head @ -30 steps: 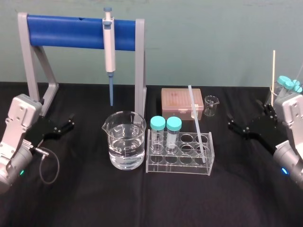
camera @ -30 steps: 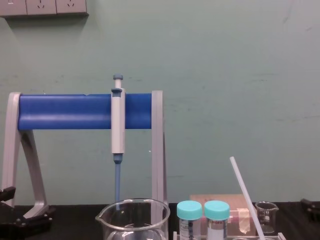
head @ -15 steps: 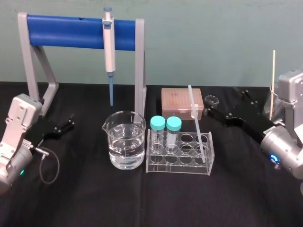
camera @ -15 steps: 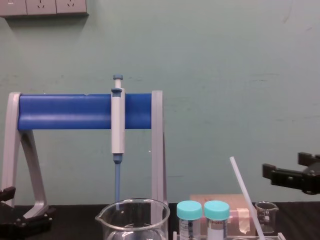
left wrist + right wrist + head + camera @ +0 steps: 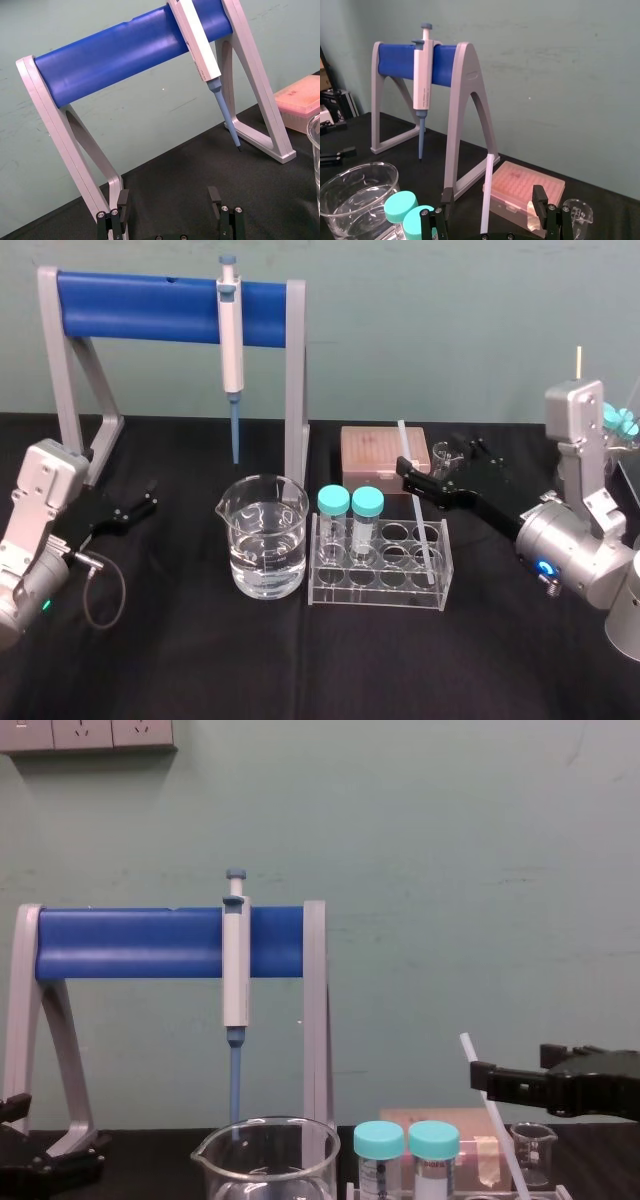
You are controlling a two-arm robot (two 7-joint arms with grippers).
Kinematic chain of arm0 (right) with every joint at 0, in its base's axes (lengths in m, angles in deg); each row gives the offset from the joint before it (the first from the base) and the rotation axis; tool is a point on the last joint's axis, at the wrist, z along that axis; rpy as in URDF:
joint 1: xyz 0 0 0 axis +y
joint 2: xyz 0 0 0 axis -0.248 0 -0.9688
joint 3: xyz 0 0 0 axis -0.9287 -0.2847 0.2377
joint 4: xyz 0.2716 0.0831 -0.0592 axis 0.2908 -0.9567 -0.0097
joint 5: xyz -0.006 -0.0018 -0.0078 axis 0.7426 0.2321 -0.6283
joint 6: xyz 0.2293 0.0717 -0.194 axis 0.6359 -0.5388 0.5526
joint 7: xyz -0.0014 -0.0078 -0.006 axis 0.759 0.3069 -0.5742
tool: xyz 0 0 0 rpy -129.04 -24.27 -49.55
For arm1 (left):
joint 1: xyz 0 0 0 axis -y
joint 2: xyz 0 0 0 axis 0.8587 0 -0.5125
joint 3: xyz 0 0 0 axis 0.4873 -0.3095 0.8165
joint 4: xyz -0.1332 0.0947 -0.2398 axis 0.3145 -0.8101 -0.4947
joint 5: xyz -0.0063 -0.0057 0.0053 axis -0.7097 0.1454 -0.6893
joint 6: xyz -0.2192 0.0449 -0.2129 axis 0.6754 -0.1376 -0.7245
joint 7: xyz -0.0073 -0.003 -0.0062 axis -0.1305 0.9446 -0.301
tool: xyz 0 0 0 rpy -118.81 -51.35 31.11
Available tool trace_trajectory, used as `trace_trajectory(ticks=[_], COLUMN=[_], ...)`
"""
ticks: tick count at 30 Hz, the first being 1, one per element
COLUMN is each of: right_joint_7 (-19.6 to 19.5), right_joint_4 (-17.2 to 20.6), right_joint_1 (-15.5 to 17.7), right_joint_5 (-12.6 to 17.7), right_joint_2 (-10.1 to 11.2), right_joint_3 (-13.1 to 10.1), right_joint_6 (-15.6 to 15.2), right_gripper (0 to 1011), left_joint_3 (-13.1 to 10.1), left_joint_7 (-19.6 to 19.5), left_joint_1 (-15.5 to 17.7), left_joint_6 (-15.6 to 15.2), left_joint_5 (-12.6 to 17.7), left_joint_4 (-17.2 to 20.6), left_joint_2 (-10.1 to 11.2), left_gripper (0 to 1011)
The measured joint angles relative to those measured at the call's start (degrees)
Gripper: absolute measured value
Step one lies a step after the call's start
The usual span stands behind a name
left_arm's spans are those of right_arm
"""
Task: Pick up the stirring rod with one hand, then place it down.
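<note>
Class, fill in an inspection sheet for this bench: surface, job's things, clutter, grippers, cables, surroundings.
Surface: black table.
Job's things: rod leaning in the rack.
Clutter: beaker of water, two vials, pipette on its stand, pink box, small beaker.
Grippers: right gripper open, jaws either side of the rod; left gripper open, low by the stand's foot.
Cables: grey loop by the left arm.
Surroundings: green wall, sockets.

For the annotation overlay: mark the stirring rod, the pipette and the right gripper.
stirring rod (image 5: pixel 418 510): head view, lower part of the shaft.
pipette (image 5: pixel 231 335): head view, middle of the grey body.
right gripper (image 5: pixel 492 191): right wrist view, midway between its open fingertips.
</note>
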Motion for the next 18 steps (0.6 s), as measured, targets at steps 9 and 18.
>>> trace_trajectory(ticks=[9, 18], right_joint_7=[0.30, 0.46], right_joint_4=[-2.06, -5.80], right_joint_1=[-1.75, -4.00], right_joint_5=[-0.97, -3.39], right_joint_2=[-2.31, -4.69], right_joint_3=[0.10, 0.83], right_joint_6=[-2.66, -4.34], right_gripper=[1004, 1004], left_joint_3=[0.00, 0.00], left_joint_7=[0.00, 0.00], left_joint_1=[0.00, 0.00], left_joint_6=[0.00, 0.00], left_joint_5=[0.00, 0.00], left_joint_4=[0.00, 0.00], left_joint_2=[0.00, 0.00], left_gripper=[1000, 1000])
